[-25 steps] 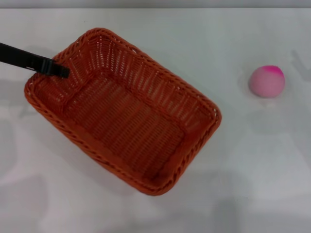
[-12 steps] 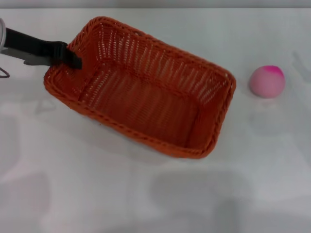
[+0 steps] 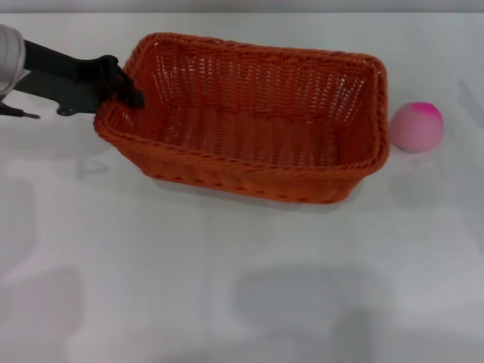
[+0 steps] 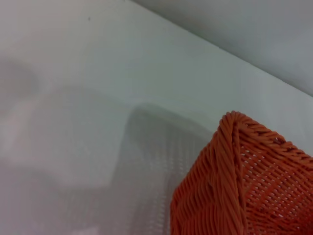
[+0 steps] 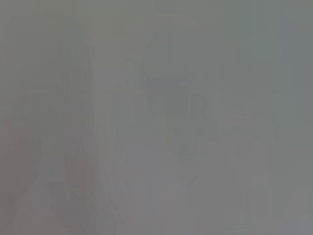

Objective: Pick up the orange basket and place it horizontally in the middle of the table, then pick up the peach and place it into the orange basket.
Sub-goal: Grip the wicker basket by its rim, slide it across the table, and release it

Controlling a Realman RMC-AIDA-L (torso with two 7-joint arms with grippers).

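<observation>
- Table (image 3: 227, 302) surface nearest the robot lies bare in front of the orange basket (image 3: 249, 113), so there is room to set the basket down closer to the middle.
- Basket sits with its long sides running across the head view, already close to the horizontal pose the task asks for; whether its base rests on the table or is lifted off it cannot be told.
- Left gripper (image 3: 125, 87) is clamped on the braided rim at the basket's left short end, the arm reaching in from that side.
- Judgement: with 1 grip at 1 end, the far end can swing or sag, so the arm should move slowly, keep the rim level, and let go only once the base lies flat.
- Peach (image 3: 415, 126) lies just beside the basket's right end, apparently not touching; any further slide or turn toward that side could knock it rolling.
- Left wrist view shows only a basket corner and table.
- Right gripper appears in no view.
</observation>
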